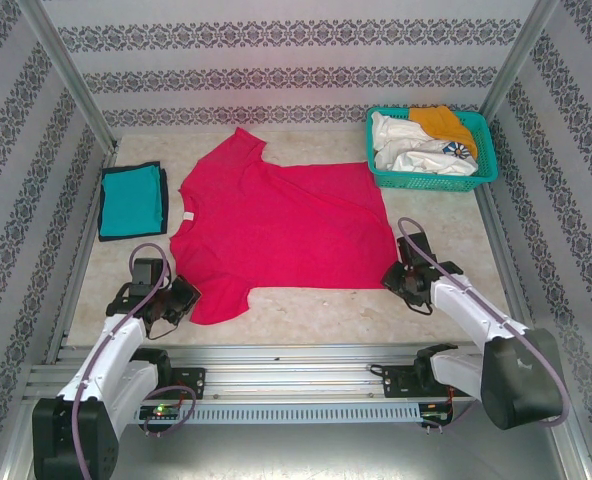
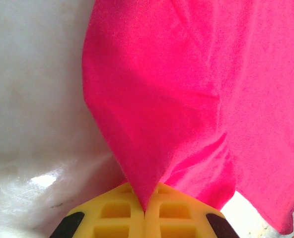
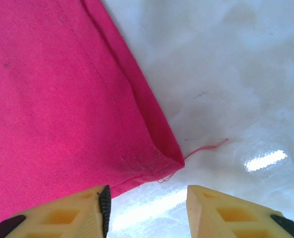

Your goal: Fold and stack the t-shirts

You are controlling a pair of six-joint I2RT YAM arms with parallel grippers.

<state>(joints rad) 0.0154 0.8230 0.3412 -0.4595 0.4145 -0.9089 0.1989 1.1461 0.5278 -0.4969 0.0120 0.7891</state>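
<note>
Pink-red t-shirt (image 1: 286, 225) spread flat across the middle of the table (image 1: 316, 315), collar toward the left and hem toward the right, the layout from which a fold begins. The left gripper (image 2: 144, 210) is closed on the outer edge of the near sleeve (image 1: 221, 295); in the left wrist view the cloth draws up into a peak that ends between the clamped fingers. The right gripper (image 3: 147, 198) stands with its jaws part open and holds nothing, the near hem corner (image 3: 174, 156) lying just ahead of the gap. Both contact points sit on the shirt's near edge, probably so that this edge can be lifted and carried over toward the far side once the right gripper has closed on the corner. A teal t-shirt (image 1: 129, 200), already folded, lies at the left, well apart, apparently as the base of the stack. White (image 1: 416, 150) and orange (image 1: 441, 122) garments wait in the mesh basket (image 1: 431, 182) at the far right.
</note>
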